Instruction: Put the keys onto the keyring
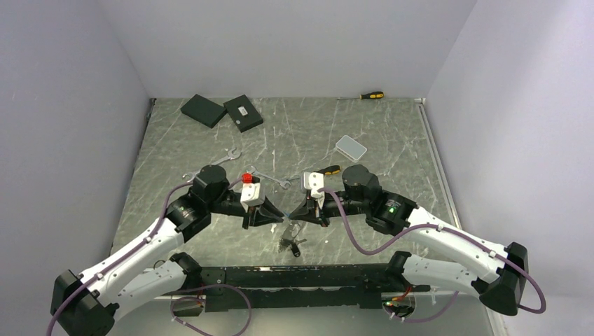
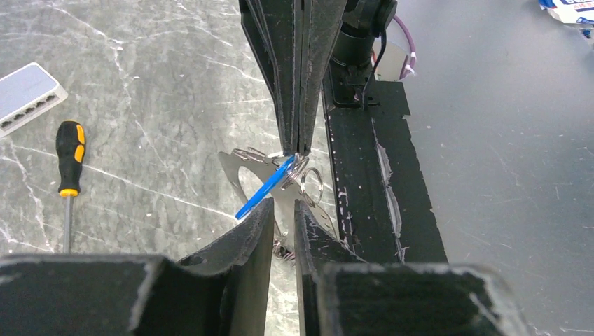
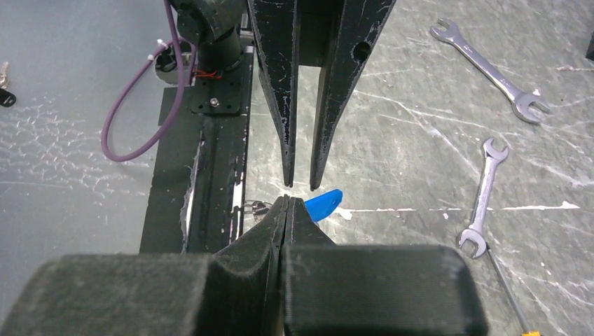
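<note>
Low over the table (image 2: 140, 105), right gripper (image 2: 298, 152) tight on perhaps the keyring (image 2: 321, 185); left gripper (image 2: 284, 204) narrowly ajar

Looked like a robotics lab cell: held a white-and-black left arm (image 1: 133, 255) and right arm (image 1: 455, 241), bolted side by side to a black rail (image 1: 294, 276) at the near edge of a dark marble-patterned table (image 1: 392, 133), with purple cables (image 3: 106, 129) looped from the joints. Was boxed in by plain pale walls (image 1: 280, 42) along the table's left, far and right edges. Carried bench clutter: a yellow-and-black screwdriver (image 1: 371, 95) at the far edge, two flat black boxes (image 1: 203, 110) near the far left corner, a small white network switch (image 1: 351, 147) and loose silver spanners (image 3: 490, 59).
</note>
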Robot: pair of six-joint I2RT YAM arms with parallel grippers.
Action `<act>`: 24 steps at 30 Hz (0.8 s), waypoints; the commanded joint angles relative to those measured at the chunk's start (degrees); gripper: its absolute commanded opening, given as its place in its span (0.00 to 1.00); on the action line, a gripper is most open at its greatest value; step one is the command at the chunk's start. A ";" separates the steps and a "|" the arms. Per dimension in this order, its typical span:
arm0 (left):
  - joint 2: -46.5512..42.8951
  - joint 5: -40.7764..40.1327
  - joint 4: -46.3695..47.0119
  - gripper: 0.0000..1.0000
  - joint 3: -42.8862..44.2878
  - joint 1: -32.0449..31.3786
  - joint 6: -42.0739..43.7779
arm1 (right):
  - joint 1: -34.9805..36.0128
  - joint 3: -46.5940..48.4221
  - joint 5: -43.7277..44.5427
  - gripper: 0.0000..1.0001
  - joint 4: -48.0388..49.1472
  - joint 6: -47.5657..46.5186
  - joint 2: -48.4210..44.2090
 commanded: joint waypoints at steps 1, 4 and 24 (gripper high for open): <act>1.16 1.99 1.06 0.22 0.95 0.14 -2.01 | 0.27 3.29 0.04 0.00 2.38 -0.86 -0.68; 1.95 2.86 3.60 0.21 0.91 0.14 -3.32 | 0.28 3.14 0.00 0.00 2.69 -0.73 -0.66; 4.81 6.23 8.09 0.27 1.04 0.13 -4.75 | 0.28 3.03 0.31 0.00 3.18 -0.51 -0.66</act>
